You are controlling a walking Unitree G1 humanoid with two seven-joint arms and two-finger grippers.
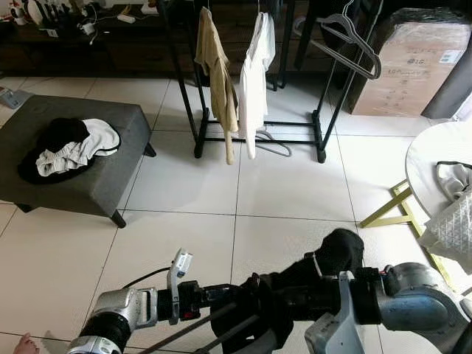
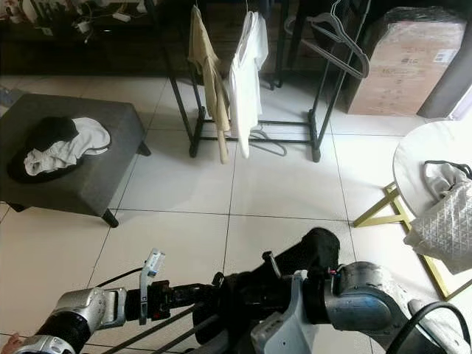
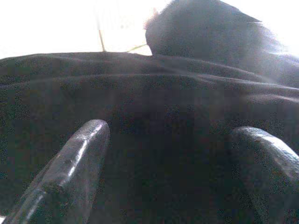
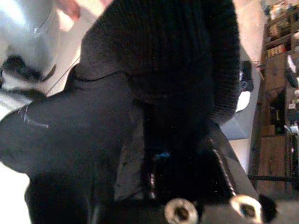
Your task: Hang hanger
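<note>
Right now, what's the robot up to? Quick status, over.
Both grippers low in front, bunched in a black garment. Left gripper fingers spread against the cloth. Clothes rack ahead across tiled floor, two shirts hanging. Path open.

A grey footstool (image 1: 88, 158) bears a heap of black and white clothes (image 1: 70, 147); well right of it, a cardboard box (image 1: 409, 66) and a round white table (image 1: 435, 158)

Both grippers meet low in front on a bundled garment (image 1: 324, 273). Ahead of them stands the clothes rack (image 1: 258, 140). The ottoman (image 1: 110, 173) lies ahead-left, the round table (image 1: 431, 158) to their right.
</note>
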